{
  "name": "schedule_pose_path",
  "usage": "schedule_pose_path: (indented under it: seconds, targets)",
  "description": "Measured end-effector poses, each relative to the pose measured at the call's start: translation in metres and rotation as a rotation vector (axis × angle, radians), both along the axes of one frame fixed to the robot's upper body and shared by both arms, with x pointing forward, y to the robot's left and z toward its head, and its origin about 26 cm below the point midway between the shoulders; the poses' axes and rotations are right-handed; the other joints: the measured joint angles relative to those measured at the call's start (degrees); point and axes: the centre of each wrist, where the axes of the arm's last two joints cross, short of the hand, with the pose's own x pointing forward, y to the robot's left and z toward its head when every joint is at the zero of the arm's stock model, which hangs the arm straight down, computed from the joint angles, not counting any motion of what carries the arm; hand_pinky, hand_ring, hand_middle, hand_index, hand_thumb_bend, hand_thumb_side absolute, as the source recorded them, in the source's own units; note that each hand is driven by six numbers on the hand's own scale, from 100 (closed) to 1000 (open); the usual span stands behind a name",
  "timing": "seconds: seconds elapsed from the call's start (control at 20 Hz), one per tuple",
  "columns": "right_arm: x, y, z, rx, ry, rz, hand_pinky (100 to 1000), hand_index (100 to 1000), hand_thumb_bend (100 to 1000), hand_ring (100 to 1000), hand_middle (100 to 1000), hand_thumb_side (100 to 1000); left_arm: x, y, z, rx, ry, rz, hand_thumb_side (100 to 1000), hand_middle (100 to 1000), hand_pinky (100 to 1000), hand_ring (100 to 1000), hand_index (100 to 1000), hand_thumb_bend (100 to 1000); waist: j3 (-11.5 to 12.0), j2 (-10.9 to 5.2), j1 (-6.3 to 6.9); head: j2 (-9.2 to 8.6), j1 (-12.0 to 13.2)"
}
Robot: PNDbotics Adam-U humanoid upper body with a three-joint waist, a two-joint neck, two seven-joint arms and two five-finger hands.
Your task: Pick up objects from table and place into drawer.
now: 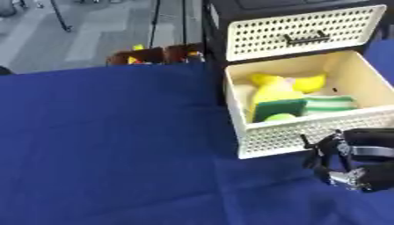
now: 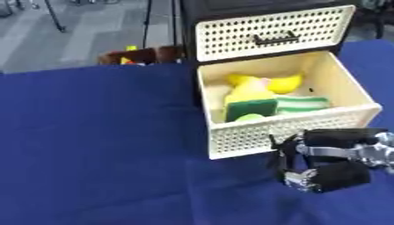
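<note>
Drawer unit: black cabinet (image 1: 219, 26) with cream perforated plastic drawers; upper drawer (image 1: 304, 31) closed, lower drawer (image 2: 289, 132) pulled out over the blue cloth-covered table (image 1: 107, 145).
Contents: yellow soft toy (image 2: 261, 85), green-faced sponge (image 2: 251, 108) and green-striped white cloth (image 2: 302, 104) lie inside the lower drawer.
Right hand: black-and-silver hand (image 2: 323, 160) sits just in front of the drawer's front wall, fingers curled, holding nothing visible.
Left hand: not visible.
Progress: no loose objects show on the cloth; placing appears finished, and closing the drawer may remain.

Matt blue cloth (image 1: 115, 145); perforated cream plastic drawer (image 2: 261, 136).
</note>
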Motion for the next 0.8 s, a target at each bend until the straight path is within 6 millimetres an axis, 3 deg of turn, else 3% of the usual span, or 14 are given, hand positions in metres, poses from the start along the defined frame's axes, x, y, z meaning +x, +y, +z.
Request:
schedule_pose_path:
  seconds: [0.8]
  targets:
    - [0.015, 0.001, 0.013, 0.079, -0.019, -0.233, 538, 888, 100, 763, 794, 1000, 0.0, -0.002, -0.003, -0.016, 0.009, -0.004, 968, 609, 428, 581, 750, 225, 0.91, 0.6, -0.19, -1.49, -1.2]
